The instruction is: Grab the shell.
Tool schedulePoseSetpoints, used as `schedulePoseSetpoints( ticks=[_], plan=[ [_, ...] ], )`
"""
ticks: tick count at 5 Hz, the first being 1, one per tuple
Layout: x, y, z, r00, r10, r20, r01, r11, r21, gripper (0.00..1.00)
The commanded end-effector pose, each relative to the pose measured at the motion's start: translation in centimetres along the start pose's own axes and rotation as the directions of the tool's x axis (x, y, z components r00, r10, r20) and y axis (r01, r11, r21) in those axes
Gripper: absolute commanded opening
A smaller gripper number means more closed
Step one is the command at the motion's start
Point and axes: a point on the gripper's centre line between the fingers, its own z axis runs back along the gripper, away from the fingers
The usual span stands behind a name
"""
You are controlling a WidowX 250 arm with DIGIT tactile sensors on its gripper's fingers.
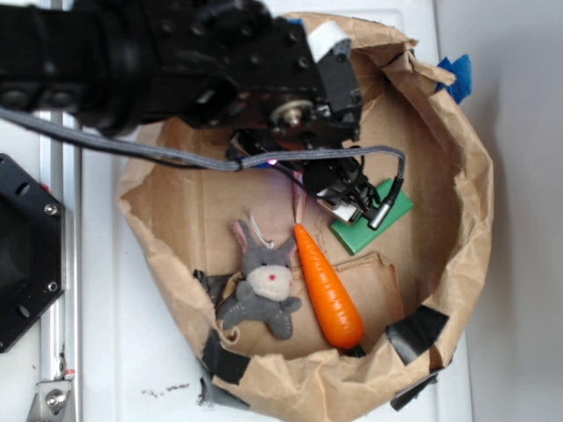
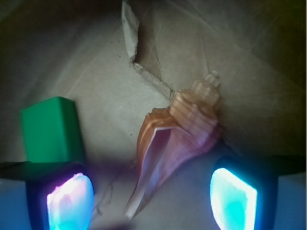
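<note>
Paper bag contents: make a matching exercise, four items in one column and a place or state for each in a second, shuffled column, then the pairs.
Items:
1. shell
2. carrot
3. toy rabbit
4. green block

Places:
A. lying left of the carrot
B. between the open jaws in the wrist view
C. partly under the gripper, near the bag's right side
D. pointed tip toward the gripper, thick end near the bag's front edge

Pairs: 1-B, 2-D, 3-A, 4-C

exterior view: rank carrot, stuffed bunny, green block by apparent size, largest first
1. Carrot and stuffed bunny: alike in extent, the carrot longer, the bunny wider; not ranked apart.
2. Green block: smallest as seen, though the claw hides part of it, so its true extent is unsure.
</note>
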Motion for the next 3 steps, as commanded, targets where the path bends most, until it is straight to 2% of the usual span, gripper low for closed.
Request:
schedulePoseSetpoints(
  ticks=[1, 3],
  plan=[
    [1.92, 0.50, -1.37, 0.998, 0.005, 0.058, -0.006, 1.000, 0.016, 1.00],
    [2.21, 0.77, -2.12, 0.998, -0.015, 0.066, 0.012, 0.999, 0.050, 1.00]
  ],
)
